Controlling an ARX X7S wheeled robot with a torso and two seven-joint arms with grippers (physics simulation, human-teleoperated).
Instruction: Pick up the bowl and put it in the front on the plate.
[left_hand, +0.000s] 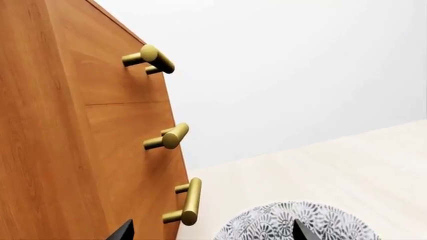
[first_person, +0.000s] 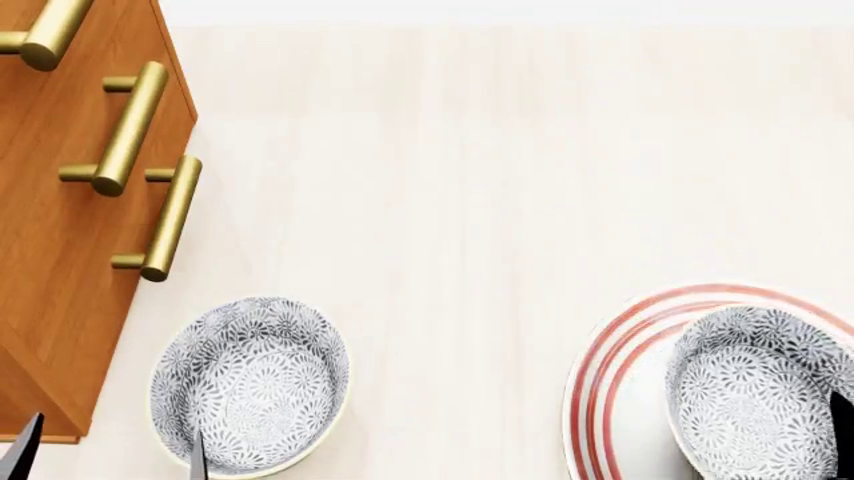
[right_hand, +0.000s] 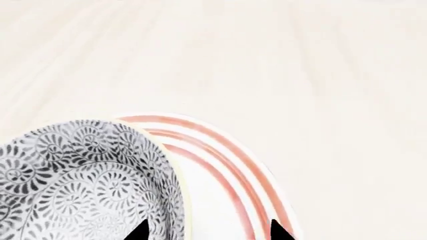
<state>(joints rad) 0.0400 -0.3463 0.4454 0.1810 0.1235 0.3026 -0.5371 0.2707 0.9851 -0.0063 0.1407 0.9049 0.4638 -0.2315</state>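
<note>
A flower-patterned bowl (first_person: 758, 392) stands on the red-ringed white plate (first_person: 617, 372) at the near right. In the right wrist view my right gripper (right_hand: 208, 233) is open, and its two dark tips straddle that bowl's (right_hand: 73, 185) rim, one over the bowl's inside and one over the plate's (right_hand: 220, 170) rings. A second identical bowl (first_person: 250, 385) sits on the table at the near left. My left gripper (left_hand: 212, 231) is open, with one tip over this bowl (left_hand: 280, 222) and the other by the cabinet. Only the fingertips of both grippers show.
A wooden drawer cabinet (first_person: 54, 250) with brass bar handles (first_person: 171, 215) stands at the left, close to the left bowl; the left wrist view shows its front (left_hand: 80, 150). The pale wooden tabletop (first_person: 467, 180) stretches away behind the dishes.
</note>
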